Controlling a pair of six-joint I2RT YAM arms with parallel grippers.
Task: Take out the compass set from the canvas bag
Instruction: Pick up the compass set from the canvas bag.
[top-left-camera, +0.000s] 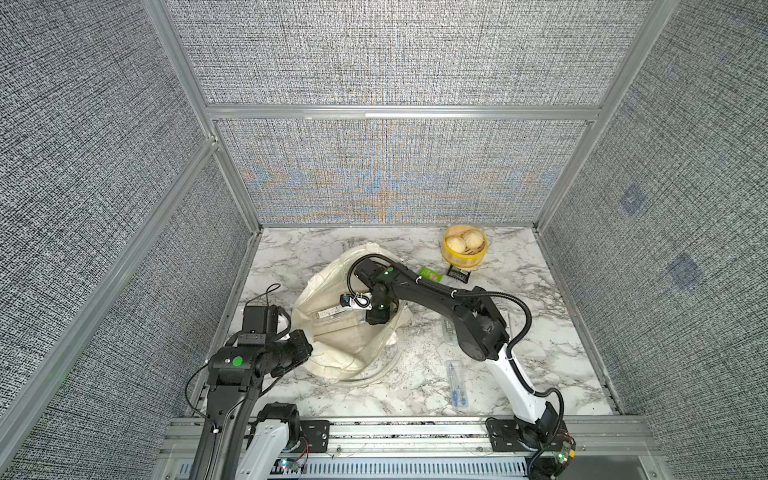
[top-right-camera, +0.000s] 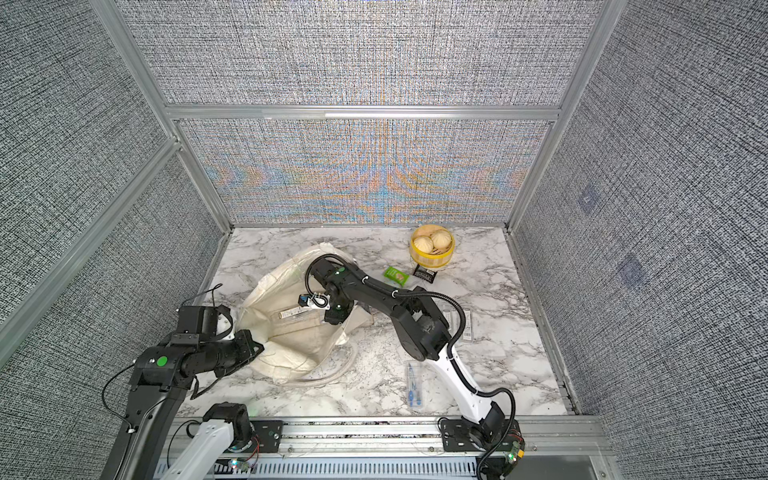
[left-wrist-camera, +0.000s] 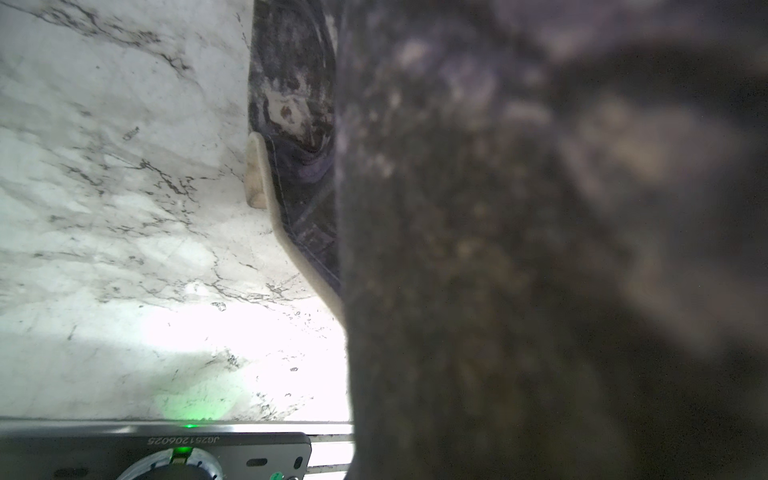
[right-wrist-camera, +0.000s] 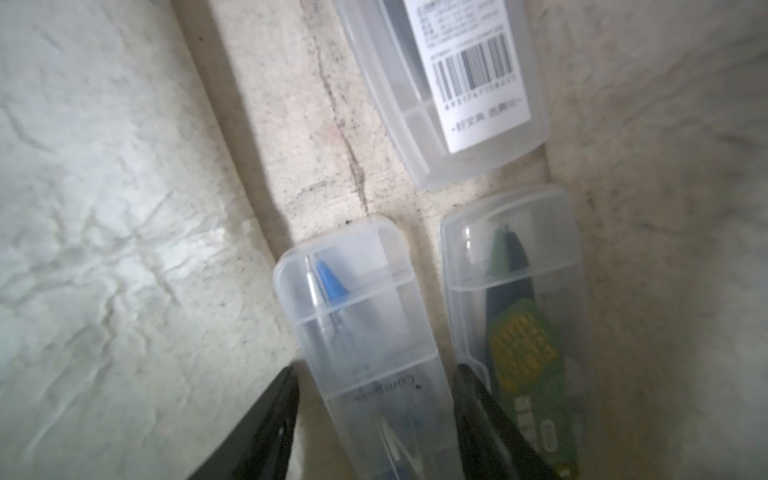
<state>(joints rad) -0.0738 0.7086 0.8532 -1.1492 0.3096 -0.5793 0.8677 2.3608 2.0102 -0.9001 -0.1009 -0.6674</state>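
Right arm reaches from the near rail across the worktop (top-left-camera: 415, 374), elbow high, wrist bent down into the mouth of the canvas bag (top-left-camera: 332, 332). Right gripper (right-wrist-camera: 376, 399) sits inside the bag; in the right wrist view its dark jaws stand part open, one on each side of a clear compass set case (right-wrist-camera: 365, 332) with a blue-tipped compass inside. Whether the jaws touch the case cannot be told.

Left arm is held well up at the bag's near-left edge. Left gripper (top-left-camera: 305, 347) is pressed against the cloth there, jaws closed; whether fabric is pinched between them cannot be told, as the left wrist view is mostly filled by blurred dark printed cloth (left-wrist-camera: 540, 249).

Bag: cream, floppy, slumped open left of centre on the worktop, pale handle loop (top-left-camera: 374, 370) trailing at its near side. Inside, beside the straddled case, a second clear case (right-wrist-camera: 523, 316) with green and dark parts, and a third (right-wrist-camera: 457, 83) bearing a barcode label, cut off by the frame edge.

Another clear case with blue parts (top-left-camera: 457, 382) lies out on the worktop near the right arm's base.
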